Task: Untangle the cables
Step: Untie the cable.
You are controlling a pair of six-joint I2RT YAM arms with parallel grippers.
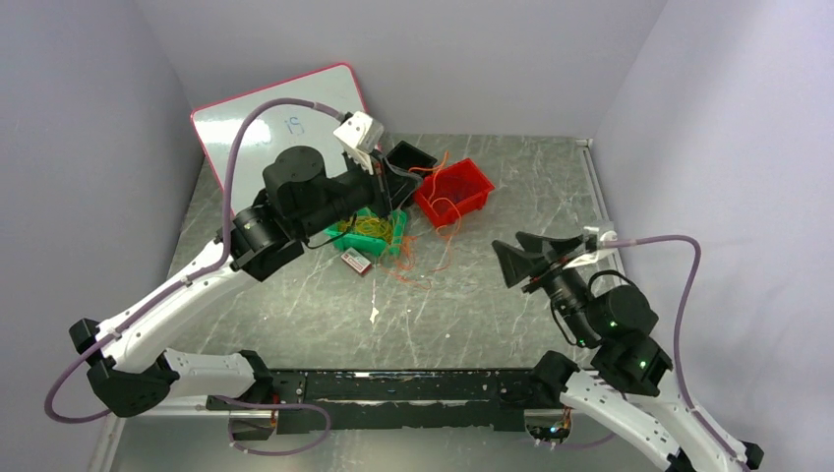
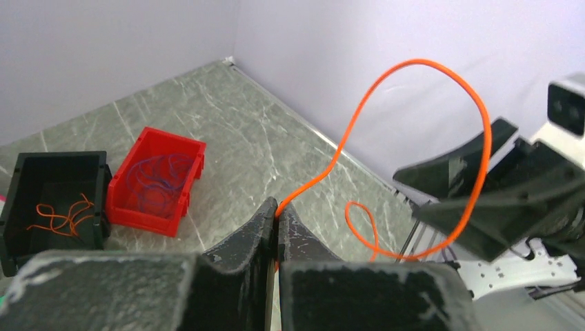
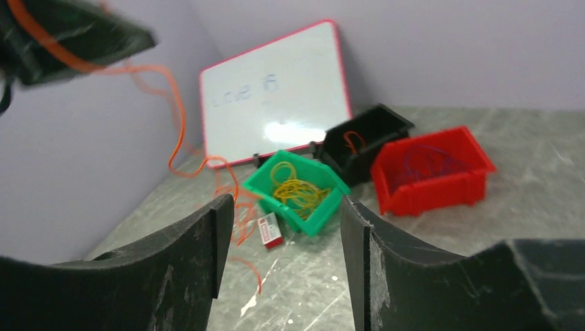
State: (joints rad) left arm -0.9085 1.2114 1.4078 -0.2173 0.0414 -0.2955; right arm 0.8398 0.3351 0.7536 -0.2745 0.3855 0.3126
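Grips one orange cable [image 2: 416,61] in the tightly shut left gripper [image 2: 277,212] at bottom centre of the left wrist view. Carries it up from the pinch in a tall loop toward the upper right, then down across the dark fingers at the right edge and into a smaller curl at lower centre-right. Shows the same strand in the right wrist view trailing down the upper left toward loose orange strands [image 1: 423,265] on the table [image 1: 295,315], centre of the top view. Keeps yellow cables [image 3: 293,186] coiled inside the green bin [image 3: 314,210], mid-frame in the right wrist view. Keeps a few orange loops [image 2: 62,215] in the black bin [image 2: 58,160] at far left of the left wrist view, and thin bluish loops [image 2: 159,183] in the red bin [image 2: 148,219] just beside it. Holds the right gripper [image 3: 284,203] well open along the bottom of its own view, nothing between the fingers. Places a small red-and-white box [image 3: 269,231] just in front of the green bin and a whiteboard [image 3: 276,89] against the back wall, upper centre.
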